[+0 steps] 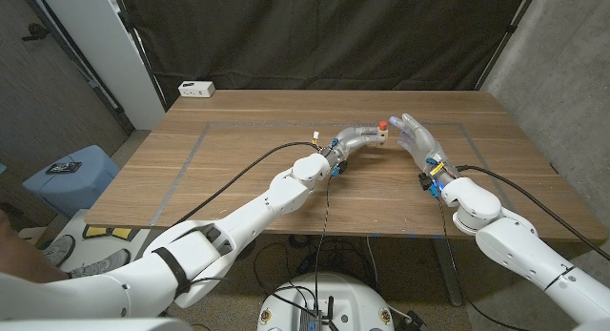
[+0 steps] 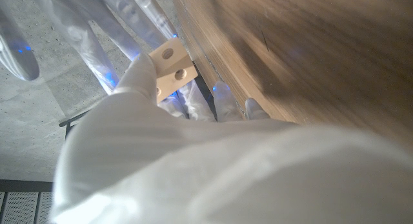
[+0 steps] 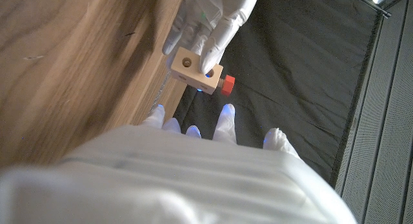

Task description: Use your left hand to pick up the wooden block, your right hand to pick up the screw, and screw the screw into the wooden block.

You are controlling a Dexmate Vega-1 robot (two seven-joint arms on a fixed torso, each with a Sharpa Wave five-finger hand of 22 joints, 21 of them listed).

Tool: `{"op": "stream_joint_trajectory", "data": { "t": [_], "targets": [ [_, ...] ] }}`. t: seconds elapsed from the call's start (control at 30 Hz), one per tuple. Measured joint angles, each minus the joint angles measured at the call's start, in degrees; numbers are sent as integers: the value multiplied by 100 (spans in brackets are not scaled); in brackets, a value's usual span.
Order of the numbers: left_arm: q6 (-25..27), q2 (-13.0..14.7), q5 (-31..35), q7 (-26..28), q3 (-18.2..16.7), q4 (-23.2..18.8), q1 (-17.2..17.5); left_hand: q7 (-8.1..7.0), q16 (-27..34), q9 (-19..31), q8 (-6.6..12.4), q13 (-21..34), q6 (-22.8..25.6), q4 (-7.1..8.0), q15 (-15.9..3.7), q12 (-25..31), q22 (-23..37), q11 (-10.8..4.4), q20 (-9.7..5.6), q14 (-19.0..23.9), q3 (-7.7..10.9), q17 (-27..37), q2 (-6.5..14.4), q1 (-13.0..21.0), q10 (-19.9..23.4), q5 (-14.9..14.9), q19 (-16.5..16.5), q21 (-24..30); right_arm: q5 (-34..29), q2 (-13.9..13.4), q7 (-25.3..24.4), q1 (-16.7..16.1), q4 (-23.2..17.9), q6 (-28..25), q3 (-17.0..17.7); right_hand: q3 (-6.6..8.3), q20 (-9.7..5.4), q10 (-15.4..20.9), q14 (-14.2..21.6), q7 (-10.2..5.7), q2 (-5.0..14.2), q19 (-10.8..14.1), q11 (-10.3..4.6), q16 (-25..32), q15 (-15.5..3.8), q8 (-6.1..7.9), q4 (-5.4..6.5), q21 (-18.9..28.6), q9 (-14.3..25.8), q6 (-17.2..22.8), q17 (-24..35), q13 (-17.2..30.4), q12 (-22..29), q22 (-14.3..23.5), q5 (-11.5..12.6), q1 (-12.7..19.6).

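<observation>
Left hand (image 1: 355,138) grips the wooden block (image 3: 195,71); the screw (image 3: 228,84) juts upward from it, and the right hand's fingers are spread and empty.

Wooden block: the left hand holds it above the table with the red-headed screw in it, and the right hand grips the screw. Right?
Not quite. The left hand holds the wooden block with the red-headed screw in it, but the right hand is open and apart from it, as the right wrist view shows.

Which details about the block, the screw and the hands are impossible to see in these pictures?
- Screw thread: inside the wooden block; depth unknown, right wrist view.
- Left hand grip: head view too small; left wrist view blocked by its own back.
- Right hand palm: faces away, head view.
</observation>
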Motion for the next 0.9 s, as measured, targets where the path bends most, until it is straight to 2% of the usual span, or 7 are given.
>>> {"op": "stream_joint_trajectory", "data": {
  "t": [0.4, 0.9],
  "targets": [
    [33, 33, 11, 21, 9, -89, 41, -11, -20, 5, -18, -3, -30, -38, -20, -34, 0, 18, 0, -22, 9, -13, 58, 59, -21, -3, 0, 0, -39, -77, 87, 113, 65, -117, -62, 0, 10, 0, 0, 49, 0, -133, 0, 0, 0, 0, 0, -23, 0, -377, 27, 0, -22, 0, 0, 0],
    [59, 56, 16, 37, 14, -148, 65, -41, -24, 5, -11, -6, -62, -70, -20, -15, 0, 18, 0, -21, 24, -13, 73, 124, -81, -6, 0, 0, -44, -142, 202, 256, 122, -237, -152, -73, 41, 0, 21, 143, -54, -226, -1, 0, 20, 50, 73, -23, 1, -427, 54, 0, -65, 14, 0, -132]
  ]
}}
